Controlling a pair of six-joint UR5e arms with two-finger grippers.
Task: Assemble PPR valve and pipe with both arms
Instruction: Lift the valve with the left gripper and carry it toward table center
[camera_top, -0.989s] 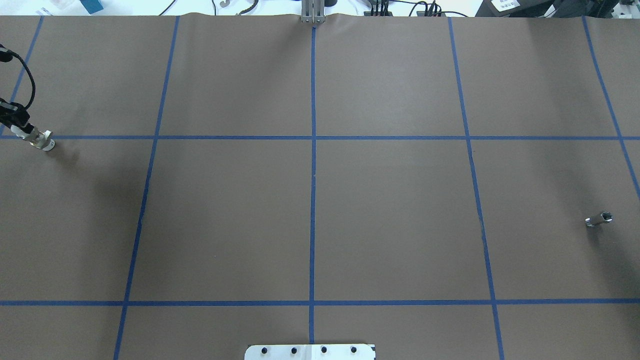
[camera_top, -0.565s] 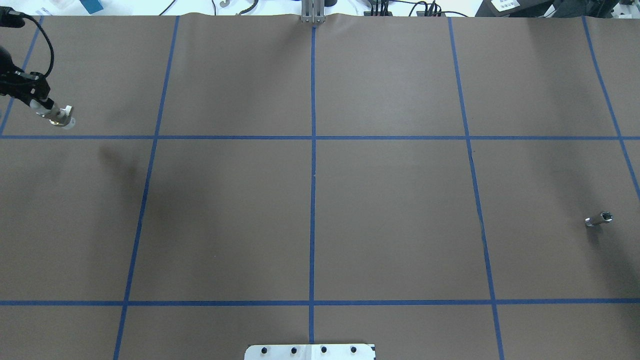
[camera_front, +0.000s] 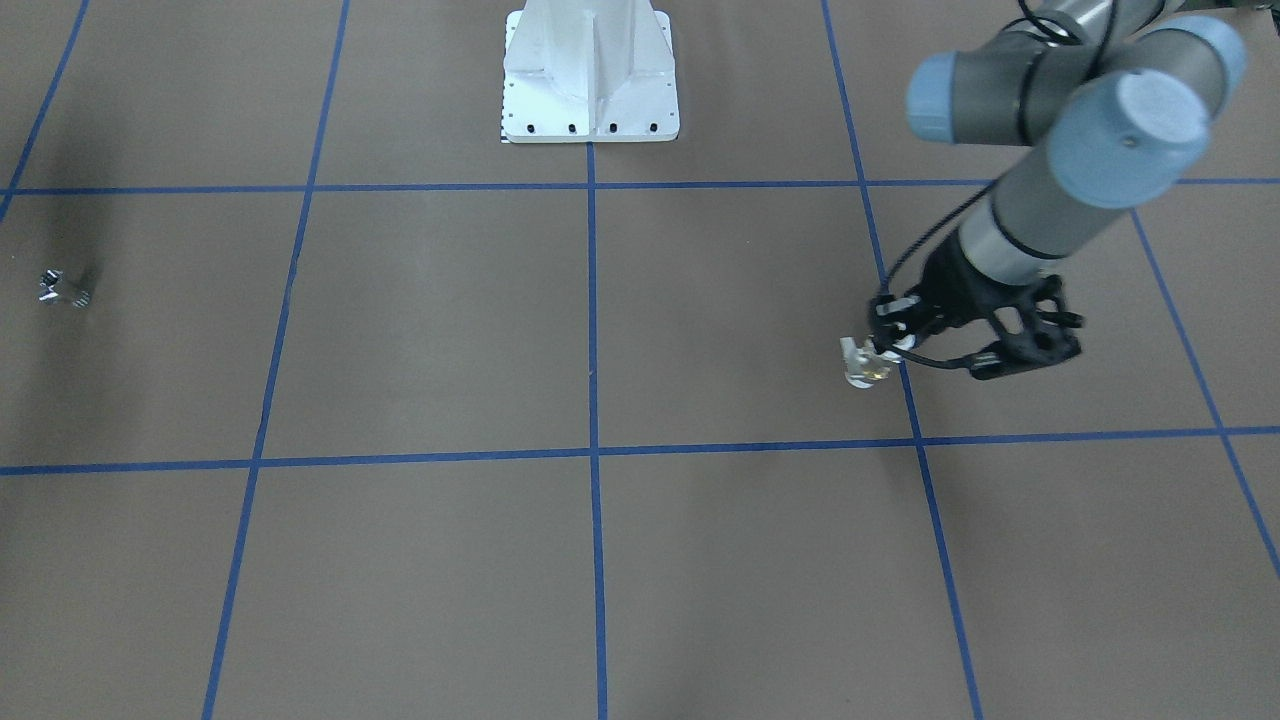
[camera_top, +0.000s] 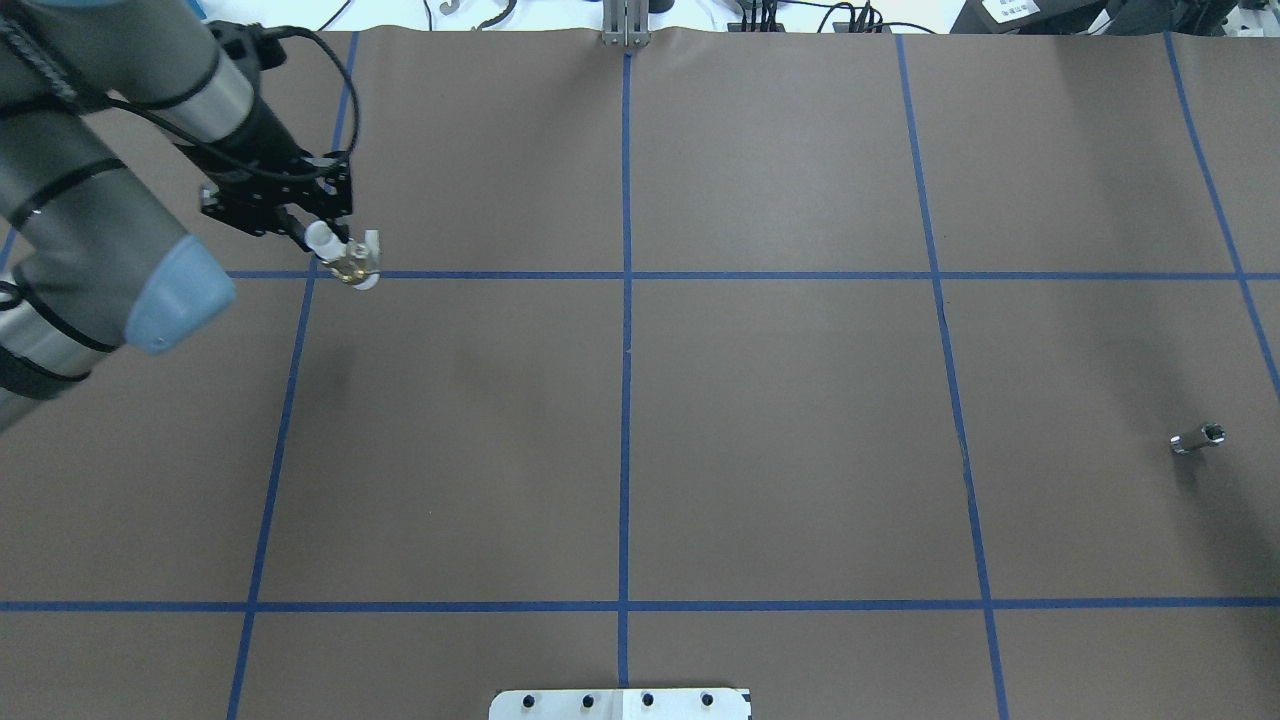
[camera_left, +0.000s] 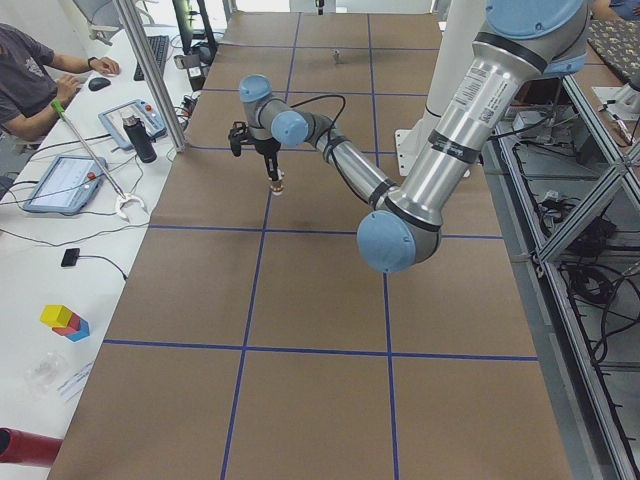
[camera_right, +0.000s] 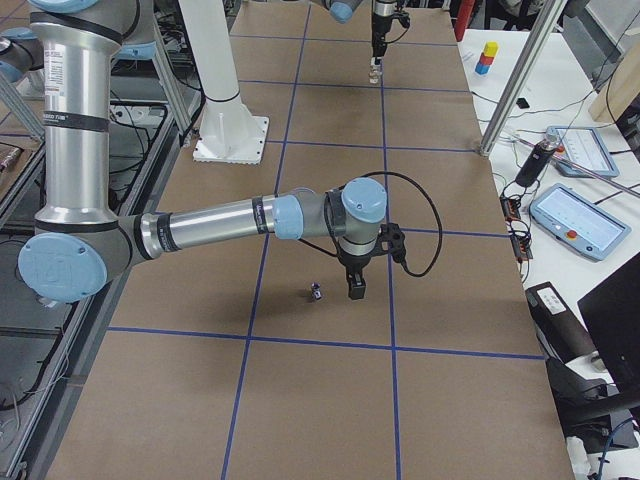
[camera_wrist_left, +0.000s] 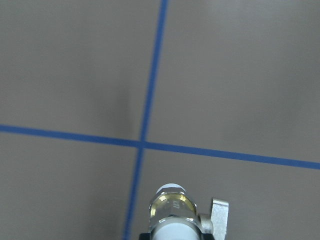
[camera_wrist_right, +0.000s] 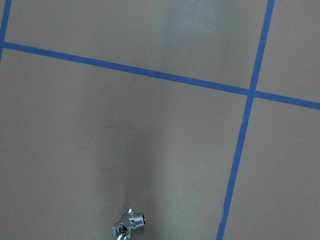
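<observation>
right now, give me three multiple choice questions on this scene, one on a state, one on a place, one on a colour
1. The PPR valve is:
A) lying loose on the table
B) clamped in the left gripper
C) joined to the pipe

2. The pipe lies:
A) on the table, on the robot's right side
B) in a tray
C) right beside the PPR valve

3. The tape lines on the table are:
A) red
B) blue
C) yellow

Answers:
1. B, the left gripper is shut on the valve's white end.
2. A, it sits alone near the right edge of the overhead view, far from the valve.
3. B, the grid is blue in every view.
</observation>
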